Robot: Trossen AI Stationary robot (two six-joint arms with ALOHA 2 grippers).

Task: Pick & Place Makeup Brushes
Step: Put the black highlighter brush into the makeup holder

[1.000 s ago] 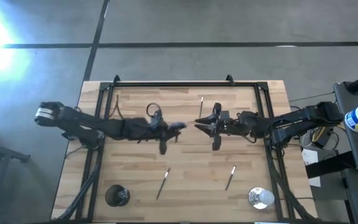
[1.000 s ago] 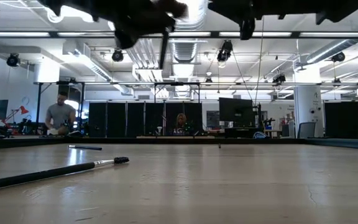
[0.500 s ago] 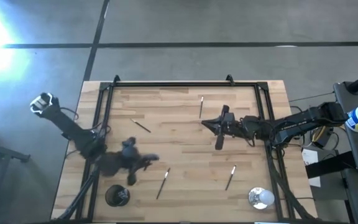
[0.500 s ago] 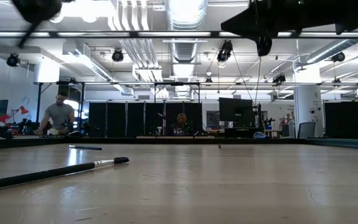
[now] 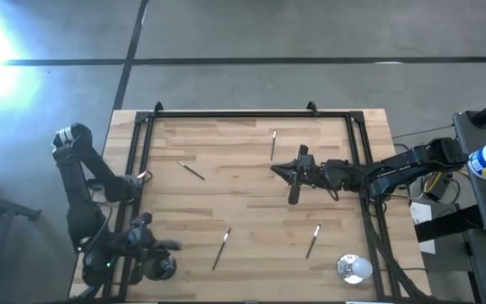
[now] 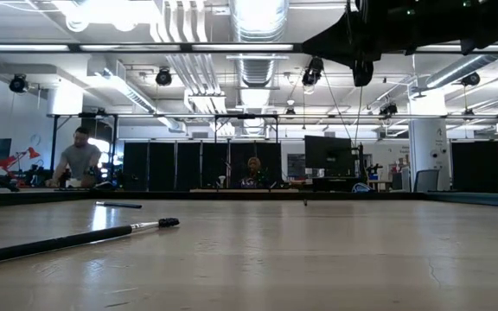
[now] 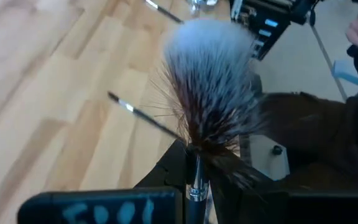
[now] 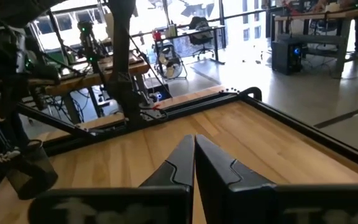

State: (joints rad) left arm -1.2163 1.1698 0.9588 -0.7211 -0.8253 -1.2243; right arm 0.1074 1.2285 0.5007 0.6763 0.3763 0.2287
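My left gripper [image 5: 167, 246] is at the table's near left corner, beside a dark cup [image 5: 159, 267], shut on a fluffy brush [image 7: 209, 74] with a reddish-brown, white-tipped head. Several thin brushes lie flat on the table: one at the far left [image 5: 192, 171], one at the far middle [image 5: 272, 145], and two near the front [image 5: 221, 248] [image 5: 312, 241]. My right gripper [image 5: 287, 174] is shut and empty above the table's right half, and it also shows in the right wrist view [image 8: 194, 155]. My left gripper pinches the fluffy brush between its two fingers at the silver ferrule [image 7: 195, 182], just below the head. The brush runs along the fingers, its head standing out past the fingertips. It is lifted clear of the table.
A round shiny silver-white object [image 5: 354, 268] stands at the near right corner. A black frame rail [image 5: 234, 114] runs along the table's far edge and sides. In the low view a brush [image 6: 67, 240] lies close by. People sit in the room beyond [image 6: 80, 160].
My left gripper has swung from the table's middle toward the near left corner, carrying the fluffy brush, and now stands by the dark cup. My right gripper has stayed about where it was, but has closed from slightly open to shut.
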